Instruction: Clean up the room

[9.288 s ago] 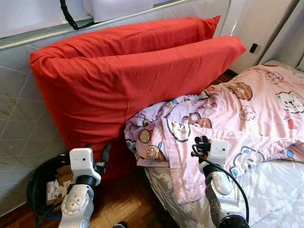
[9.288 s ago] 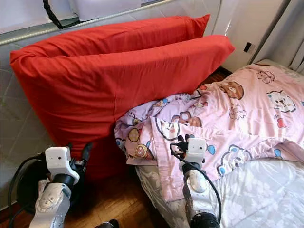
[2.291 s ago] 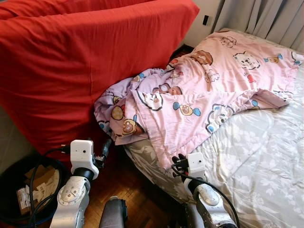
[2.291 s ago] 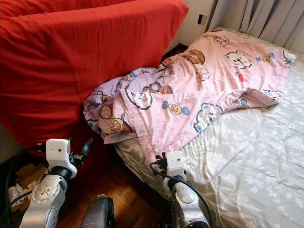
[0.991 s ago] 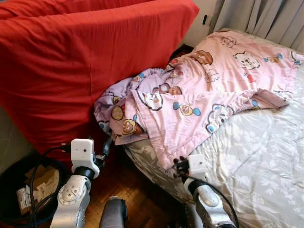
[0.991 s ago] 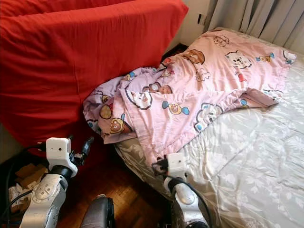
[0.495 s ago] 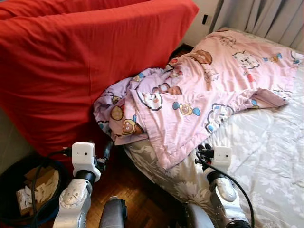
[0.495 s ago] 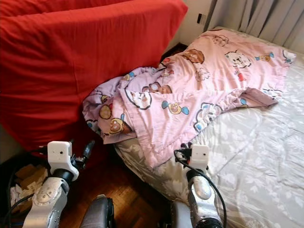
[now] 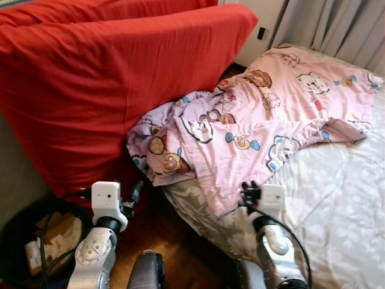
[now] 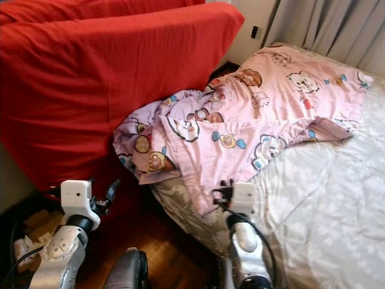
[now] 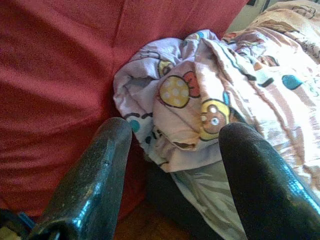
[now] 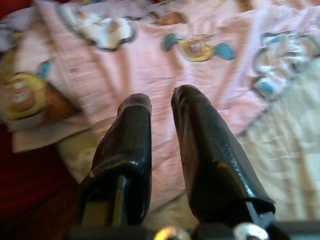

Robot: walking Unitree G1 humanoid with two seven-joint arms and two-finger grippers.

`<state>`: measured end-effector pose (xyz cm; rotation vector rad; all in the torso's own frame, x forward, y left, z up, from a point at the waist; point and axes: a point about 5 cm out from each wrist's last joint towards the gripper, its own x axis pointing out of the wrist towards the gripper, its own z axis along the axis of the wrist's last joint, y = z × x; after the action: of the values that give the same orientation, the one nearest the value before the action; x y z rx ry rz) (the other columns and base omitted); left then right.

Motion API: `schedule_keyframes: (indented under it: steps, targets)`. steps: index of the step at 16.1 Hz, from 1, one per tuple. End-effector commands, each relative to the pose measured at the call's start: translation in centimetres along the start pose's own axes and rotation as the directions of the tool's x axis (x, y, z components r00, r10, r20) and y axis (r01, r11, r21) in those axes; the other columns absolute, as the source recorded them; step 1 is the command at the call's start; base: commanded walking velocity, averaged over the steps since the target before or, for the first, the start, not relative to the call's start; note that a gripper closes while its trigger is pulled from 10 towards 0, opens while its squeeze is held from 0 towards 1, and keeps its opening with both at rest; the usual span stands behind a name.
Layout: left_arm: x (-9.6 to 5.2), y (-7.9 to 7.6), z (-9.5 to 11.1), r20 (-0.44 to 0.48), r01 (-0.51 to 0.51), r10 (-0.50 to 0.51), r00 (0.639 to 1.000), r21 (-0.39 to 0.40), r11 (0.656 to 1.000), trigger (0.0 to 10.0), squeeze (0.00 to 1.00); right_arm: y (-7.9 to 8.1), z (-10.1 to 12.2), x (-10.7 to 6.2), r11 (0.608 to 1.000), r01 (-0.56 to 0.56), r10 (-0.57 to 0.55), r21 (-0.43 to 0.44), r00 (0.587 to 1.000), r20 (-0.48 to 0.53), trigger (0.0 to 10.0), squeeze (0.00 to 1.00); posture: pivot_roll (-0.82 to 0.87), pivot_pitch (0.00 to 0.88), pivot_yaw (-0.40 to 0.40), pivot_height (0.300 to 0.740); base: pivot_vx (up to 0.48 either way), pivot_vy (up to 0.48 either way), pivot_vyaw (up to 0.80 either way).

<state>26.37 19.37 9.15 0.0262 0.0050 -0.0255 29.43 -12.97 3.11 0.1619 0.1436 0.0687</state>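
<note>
Bin (image 9: pixel 15 238) with cardboard scraps on the floor at far left, black cable looped over it. Left gripper (image 9: pixel 136 191) low by the foot of the red mattress (image 9: pixel 108 78), fingers spread wide, nothing between them; left wrist view has the bunched blanket corner framed in the gap but not touched. Position about as half a second ago.

One big red mattress, folded in two, stands on edge against the wall, the front half leaning over the crumpled end of the blanket. Pink cartoon-print blanket (image 9: pixel 264 120) lies rumpled across the bed (image 9: pixel 337 205), its lilac underside bunched at the bed's corner beside the red mattress, a flap hanging over the bed edge.

Right gripper (image 9: pixel 248 192) at the hanging blanket edge, fingers nearly together with a narrow gap, holding nothing; right wrist view shows the pink fabric just beyond the tips. Since half a second ago it has shifted left, closer to the blanket hem. Whole picture slid slightly, so the camera moved; blanket and red mattress look unchanged.

Grey curtains (image 9: pixel 337 27) at far right behind the bed.
</note>
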Motion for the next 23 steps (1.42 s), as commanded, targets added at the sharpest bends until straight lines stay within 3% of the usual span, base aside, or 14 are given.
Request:
schedule_keyframes:
  steps: [1, 10, 23]
  targets:
    - [-0.11, -0.14, -0.01, 0.005, 0.005, -0.005, 1.000, 0.001, 1.000, 10.0, 0.00, -0.52, -0.18, -0.21, 1.000, 0.018, -0.018, -0.004, 1.000, -0.014, 10.0, 0.00, 0.12, 0.172, -0.032, 0.626, 0.000, 0.349, 0.00]
    - [0.02, -0.15, 0.15, 0.008, 0.008, -0.008, 1.000, 0.008, 1.000, 10.0, 0.00, -0.45, -0.12, -0.04, 1.000, 0.020, -0.020, -0.001, 1.000, -0.022, 10.0, 0.00, 0.13, 0.174, -0.027, 0.626, 0.000, 0.214, 0.00]
    - [0.06, -0.51, 0.34, 0.021, 0.034, -0.034, 0.999, 0.001, 0.999, 10.0, 0.00, -0.25, -0.42, -0.04, 1.000, 0.007, -0.007, 0.002, 0.999, -0.043, 10.0, 0.00, 0.13, 0.173, -0.025, 0.626, 0.000, 0.000, 0.00]
